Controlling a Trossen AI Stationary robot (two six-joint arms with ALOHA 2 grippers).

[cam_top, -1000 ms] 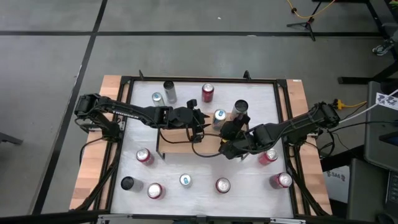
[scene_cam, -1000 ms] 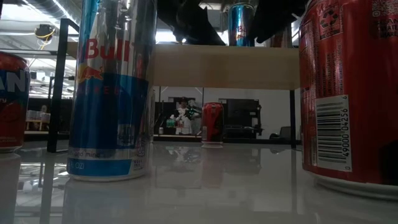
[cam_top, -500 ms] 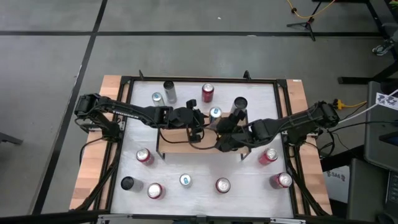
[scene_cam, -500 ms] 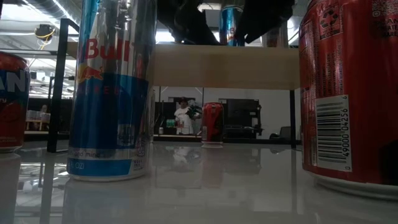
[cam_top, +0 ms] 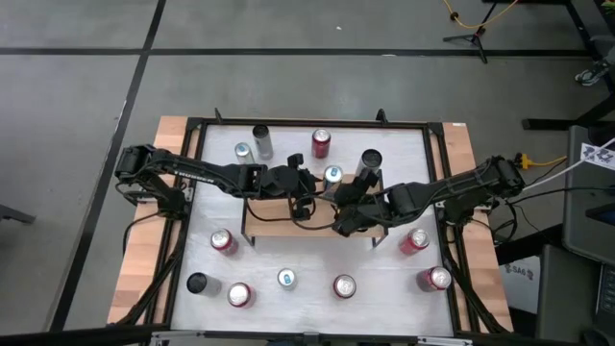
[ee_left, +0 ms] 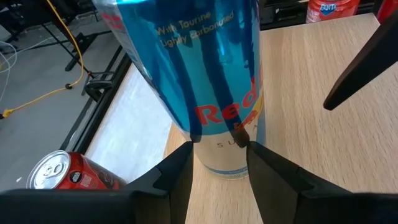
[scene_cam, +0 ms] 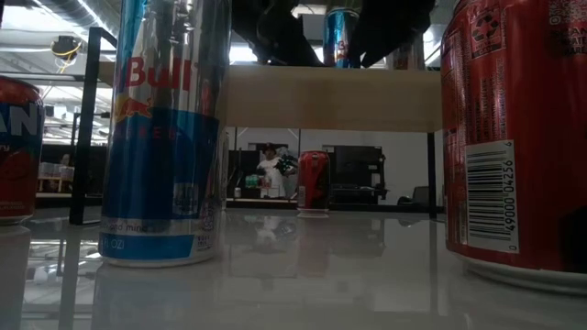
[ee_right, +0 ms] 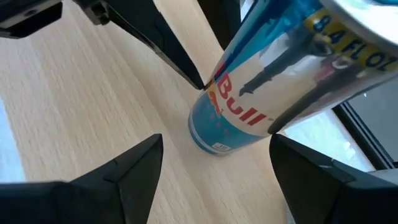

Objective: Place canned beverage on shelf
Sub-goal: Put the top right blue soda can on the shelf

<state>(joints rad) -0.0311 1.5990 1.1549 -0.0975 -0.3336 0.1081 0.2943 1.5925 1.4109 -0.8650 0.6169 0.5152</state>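
Left gripper [ee_left: 217, 163] part open at blue can [ee_left: 199, 74] standing on shelf [ee_left: 311, 124]; right gripper [ee_right: 214, 165] spread wide alongside, holding nothing.

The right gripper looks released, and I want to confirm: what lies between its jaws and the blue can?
Only bare shelf board: the right wrist view shows the right gripper open, clear of the blue can.
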